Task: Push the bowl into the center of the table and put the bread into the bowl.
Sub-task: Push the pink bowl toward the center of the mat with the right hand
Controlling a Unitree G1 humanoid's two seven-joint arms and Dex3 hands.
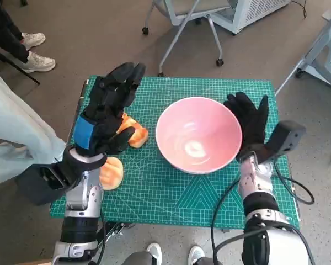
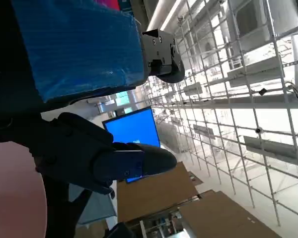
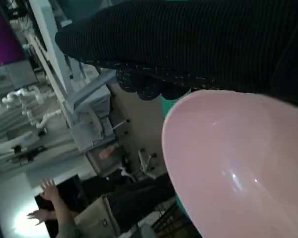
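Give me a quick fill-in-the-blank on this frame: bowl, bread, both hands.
1. The pink bowl holds ____.
2. The right hand rests against the bowl's ____ side, as seen from the robot.
3. The left hand hovers above the ____.
4. Everything sits on a ____ cutting mat.

Missing words: nothing; right; bread; green
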